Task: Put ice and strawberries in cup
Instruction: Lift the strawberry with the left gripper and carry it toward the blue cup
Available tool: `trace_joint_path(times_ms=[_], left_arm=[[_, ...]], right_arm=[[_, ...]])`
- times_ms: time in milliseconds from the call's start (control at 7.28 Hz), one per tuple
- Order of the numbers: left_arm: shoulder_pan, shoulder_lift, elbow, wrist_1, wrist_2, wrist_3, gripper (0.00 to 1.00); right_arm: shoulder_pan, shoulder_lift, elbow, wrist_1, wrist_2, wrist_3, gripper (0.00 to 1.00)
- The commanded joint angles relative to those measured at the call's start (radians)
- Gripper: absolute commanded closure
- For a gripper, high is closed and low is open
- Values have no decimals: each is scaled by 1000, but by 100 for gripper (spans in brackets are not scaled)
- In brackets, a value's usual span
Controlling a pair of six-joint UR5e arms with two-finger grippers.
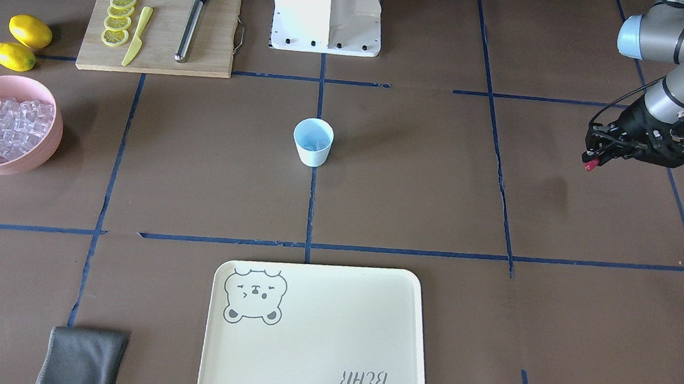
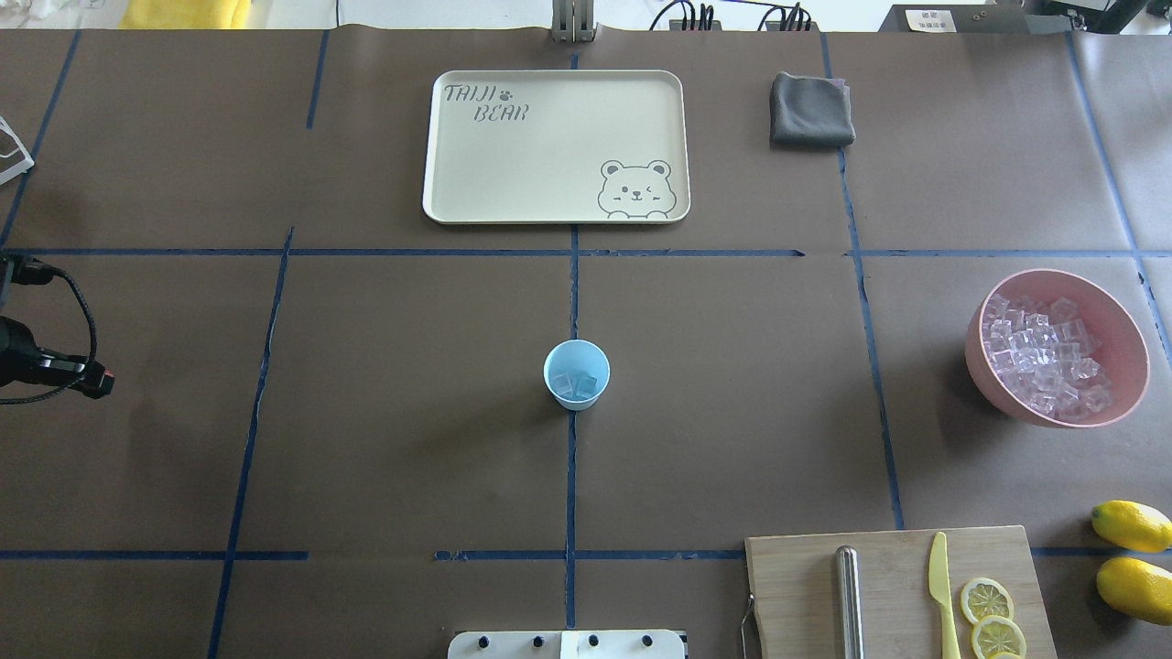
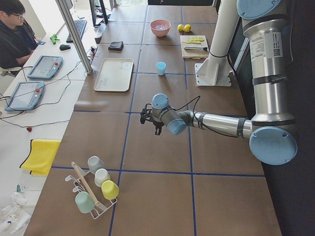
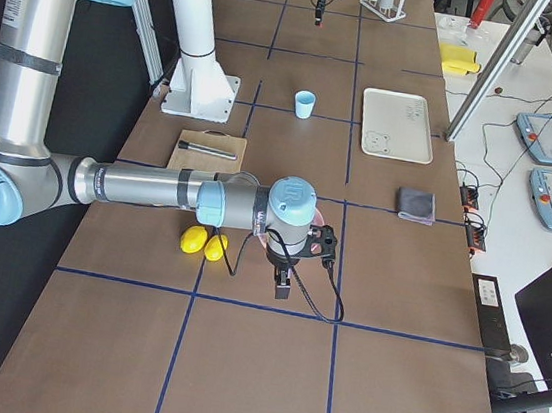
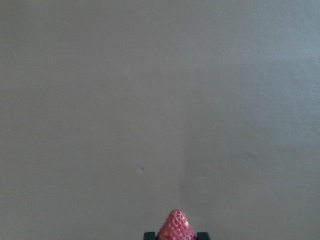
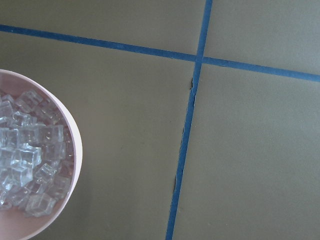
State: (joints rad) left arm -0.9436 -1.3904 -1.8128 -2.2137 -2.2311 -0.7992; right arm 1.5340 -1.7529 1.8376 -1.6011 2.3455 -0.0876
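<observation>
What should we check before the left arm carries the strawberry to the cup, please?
1. Strawberry gripped by left gripper: ok, clamped between the fingers.
2. Cup upright: ok.
3. Ice in cup: ok, a few cubes inside.
4. Table between left gripper and cup bare: ok.
5. Right gripper out of the way: ok, near the bowl.
6. Right gripper open or shut: open.

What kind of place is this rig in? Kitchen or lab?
Likely a robot lab bench staged as a drink station, not a kitchen: table gridded with blue tape, a person beside it with tablet-like pendants, cup and pink bowl of ice as props.
</observation>
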Motion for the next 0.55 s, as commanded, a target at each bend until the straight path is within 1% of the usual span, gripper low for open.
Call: trace_joint_path(times_ms=[0, 275, 412], left_arm=[[-55, 14, -150, 133, -58, 6, 100], [-60, 7, -316, 329, -52, 28, 100], [-58, -14, -382, 442, -41, 29, 100]], right_arm=[[0, 1, 0, 1, 0, -1, 0], [0, 1, -3, 1, 0, -1, 0], [0, 1, -4, 1, 0, -1, 0]])
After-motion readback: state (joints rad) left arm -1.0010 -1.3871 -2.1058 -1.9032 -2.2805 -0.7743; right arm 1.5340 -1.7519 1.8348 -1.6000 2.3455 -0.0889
